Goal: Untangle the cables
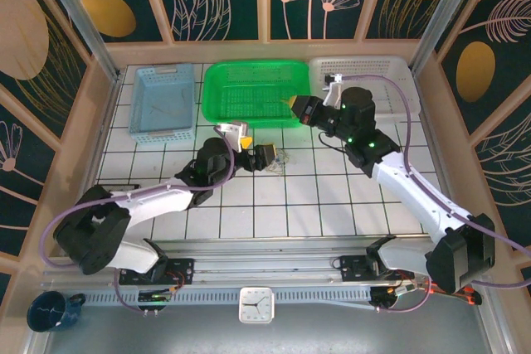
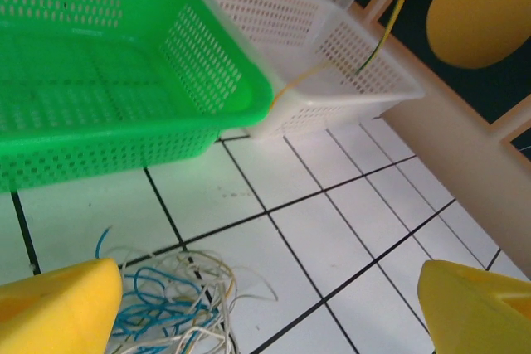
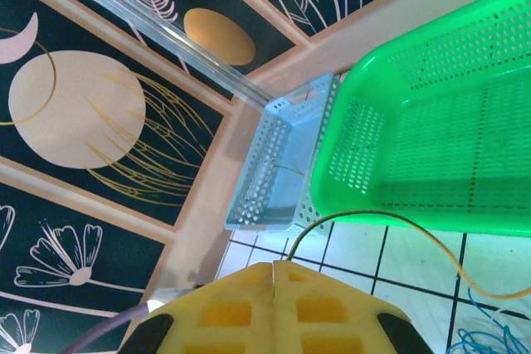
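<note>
1. The cables [image 2: 178,308] lie in a loose heap of blue and whitish strands on the white tiled table [image 2: 348,230], just in front of the green basket [image 2: 124,80].
2. The left gripper [image 2: 265,296] is spread wide and grasps nothing. Its yellow fingers [image 2: 58,308] sit at the two lower corners of the left wrist view, and the heap lies just beside the left-hand one.
3. From above, this gripper is well above the tiles near the table's middle, right next to the heap.
4. The right gripper [image 3: 274,269] is clenched, with its yellow fingers pressed together. A pale yellow wire [image 3: 373,212] comes out from between them.
5. That wire arcs up and across, then drops toward the blue strands at the lower right corner of the right wrist view.
6. From above, the right gripper hangs over the near right corner of the green basket, apart from the heap.
7. In the left wrist view the yellow wire rises across the white basket [image 2: 332,55].
8. A blue basket [image 1: 162,101] stands to the left of the green one.
</note>
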Motion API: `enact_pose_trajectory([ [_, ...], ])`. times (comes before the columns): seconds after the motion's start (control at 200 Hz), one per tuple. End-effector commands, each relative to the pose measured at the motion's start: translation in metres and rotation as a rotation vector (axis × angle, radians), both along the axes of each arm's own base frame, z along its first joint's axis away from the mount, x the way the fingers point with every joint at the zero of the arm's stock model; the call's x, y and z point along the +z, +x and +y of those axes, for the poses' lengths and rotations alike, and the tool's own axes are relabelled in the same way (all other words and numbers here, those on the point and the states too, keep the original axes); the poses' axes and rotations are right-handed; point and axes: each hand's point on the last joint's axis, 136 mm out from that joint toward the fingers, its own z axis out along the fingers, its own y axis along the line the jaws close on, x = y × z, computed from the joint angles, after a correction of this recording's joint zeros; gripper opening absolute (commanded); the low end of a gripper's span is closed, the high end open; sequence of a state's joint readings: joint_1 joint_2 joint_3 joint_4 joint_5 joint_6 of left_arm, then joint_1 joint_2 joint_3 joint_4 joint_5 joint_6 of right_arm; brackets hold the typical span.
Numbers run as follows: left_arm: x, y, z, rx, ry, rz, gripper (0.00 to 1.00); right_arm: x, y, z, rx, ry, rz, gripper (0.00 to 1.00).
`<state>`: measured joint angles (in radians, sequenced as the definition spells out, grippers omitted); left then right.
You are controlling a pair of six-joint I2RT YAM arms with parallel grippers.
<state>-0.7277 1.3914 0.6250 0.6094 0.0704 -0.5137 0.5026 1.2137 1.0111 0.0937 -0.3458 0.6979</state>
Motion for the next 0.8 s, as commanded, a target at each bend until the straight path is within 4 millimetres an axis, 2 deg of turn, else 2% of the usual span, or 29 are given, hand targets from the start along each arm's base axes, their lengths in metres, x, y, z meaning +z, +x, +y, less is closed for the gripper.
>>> enact_pose_trajectory([
  [0.0,0.014,-0.005,0.0,-0.027,0.025,-0.061,0.94,0.011,-0.008,0.001,0.039,0.029,-0.033,0.0],
  [0.275,0.042,-0.001,0.002,-0.033,0.107,-0.207,0.97,-0.002,-0.018,0.01,0.095,0.0,-0.011,0.0],
  [0.405,0.048,0.0,0.007,-0.028,0.175,-0.287,0.98,-0.01,-0.02,0.012,0.11,-0.038,-0.002,0.0],
  [0.631,0.074,-0.015,0.027,0.002,0.236,-0.569,0.99,-0.03,-0.016,0.012,0.11,-0.216,0.001,0.0],
  [0.791,0.073,-0.021,0.03,-0.03,0.352,-0.692,0.99,-0.031,-0.017,0.017,0.139,-0.25,-0.006,0.0],
])
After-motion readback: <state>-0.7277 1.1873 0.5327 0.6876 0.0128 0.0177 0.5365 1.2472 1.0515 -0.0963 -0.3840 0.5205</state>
